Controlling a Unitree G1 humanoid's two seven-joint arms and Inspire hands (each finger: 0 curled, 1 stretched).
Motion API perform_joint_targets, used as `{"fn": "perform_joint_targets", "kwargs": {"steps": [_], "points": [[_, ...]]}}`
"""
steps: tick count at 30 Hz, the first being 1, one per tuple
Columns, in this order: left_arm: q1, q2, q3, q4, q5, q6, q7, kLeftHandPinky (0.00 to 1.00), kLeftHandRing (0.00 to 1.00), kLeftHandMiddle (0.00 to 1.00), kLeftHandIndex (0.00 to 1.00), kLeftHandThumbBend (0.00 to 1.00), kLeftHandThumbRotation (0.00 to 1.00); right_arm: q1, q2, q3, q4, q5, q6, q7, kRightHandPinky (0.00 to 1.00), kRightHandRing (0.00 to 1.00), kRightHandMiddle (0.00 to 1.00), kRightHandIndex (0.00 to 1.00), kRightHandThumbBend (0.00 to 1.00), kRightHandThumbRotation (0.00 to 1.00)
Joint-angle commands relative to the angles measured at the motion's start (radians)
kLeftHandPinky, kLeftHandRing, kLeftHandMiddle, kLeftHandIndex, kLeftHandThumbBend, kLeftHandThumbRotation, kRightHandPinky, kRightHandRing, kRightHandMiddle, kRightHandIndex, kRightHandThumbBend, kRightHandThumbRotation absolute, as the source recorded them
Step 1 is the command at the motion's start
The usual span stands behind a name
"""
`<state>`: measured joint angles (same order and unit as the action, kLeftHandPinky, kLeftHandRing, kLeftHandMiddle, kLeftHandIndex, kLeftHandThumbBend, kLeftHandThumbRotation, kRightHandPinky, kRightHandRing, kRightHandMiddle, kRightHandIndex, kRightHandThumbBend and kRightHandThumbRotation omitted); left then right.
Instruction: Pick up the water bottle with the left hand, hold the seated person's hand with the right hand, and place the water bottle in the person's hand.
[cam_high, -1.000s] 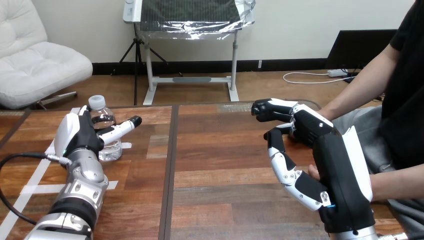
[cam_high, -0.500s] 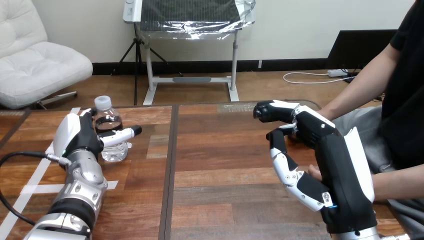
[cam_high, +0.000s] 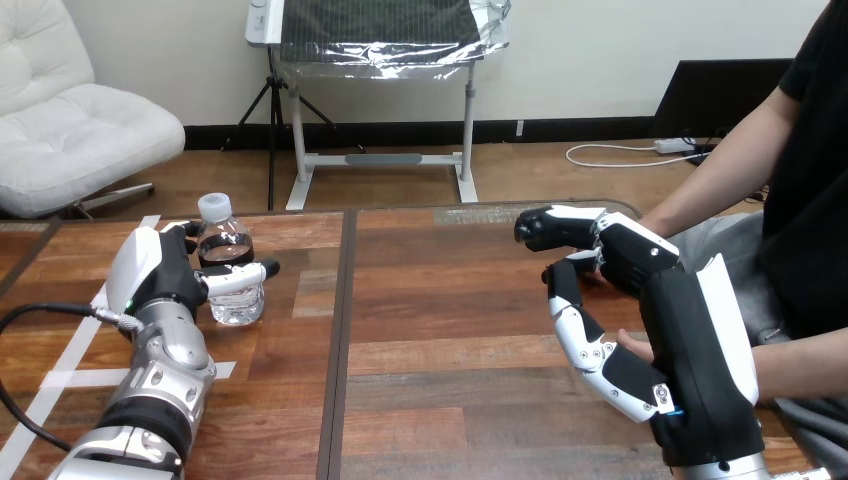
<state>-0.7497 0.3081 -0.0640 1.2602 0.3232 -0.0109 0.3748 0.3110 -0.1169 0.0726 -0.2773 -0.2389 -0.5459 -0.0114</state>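
I see my left hand (cam_high: 155, 272) wrapped round the water bottle (cam_high: 230, 290), a clear, rounded plastic cylinder with a white cap, standing upright on the wooden plank surface (cam_high: 440, 300); the thumb crosses its front. Well to the right of the bottle, my glossy black-and-white right hand (cam_high: 690, 370) stands over the person's hand (cam_high: 631, 346); I cannot tell whether it grips it

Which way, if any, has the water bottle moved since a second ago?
Yes: the water bottle has shifted right, toward the table's dark seam, in the left hand.
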Motion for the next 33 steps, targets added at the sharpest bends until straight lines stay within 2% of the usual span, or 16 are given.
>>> {"fn": "perform_joint_targets", "kwargs": {"steps": [1, 7, 16, 29, 33], "points": [[-0.06, 0.021, -0.014, -0.005, 0.017, -0.052, 0.052, 0.64, 0.71, 0.75, 0.73, 0.75, 0.11, -0.043, 0.004, -0.006, -0.034, 0.014, -0.011, -0.003, 0.51, 0.65, 0.7, 0.62, 0.15, 0.0], [-0.052, 0.025, -0.013, 0.002, 0.018, -0.081, 0.083, 0.55, 0.62, 0.66, 0.66, 0.74, 0.02, -0.041, 0.004, -0.006, -0.04, 0.015, -0.008, -0.002, 0.5, 0.65, 0.7, 0.62, 0.15, 0.0], [-0.05, 0.033, -0.014, 0.014, 0.017, -0.095, 0.086, 0.48, 0.55, 0.59, 0.58, 0.74, 0.0, -0.042, 0.003, -0.01, -0.038, 0.003, -0.018, -0.008, 0.5, 0.64, 0.7, 0.61, 0.16, 0.0], [-0.06, 0.032, -0.008, 0.022, 0.007, -0.074, 0.054, 0.46, 0.52, 0.57, 0.57, 0.77, 0.0, -0.036, 0.002, -0.013, -0.043, 0.004, -0.016, -0.008, 0.48, 0.63, 0.69, 0.6, 0.16, 0.0], [-0.061, 0.029, -0.017, 0.024, 0.016, -0.069, 0.051, 0.46, 0.53, 0.58, 0.58, 0.78, 0.0, -0.036, -0.002, -0.018, -0.043, 0.001, -0.02, -0.009, 0.48, 0.63, 0.69, 0.6, 0.16, 0.0]]}}
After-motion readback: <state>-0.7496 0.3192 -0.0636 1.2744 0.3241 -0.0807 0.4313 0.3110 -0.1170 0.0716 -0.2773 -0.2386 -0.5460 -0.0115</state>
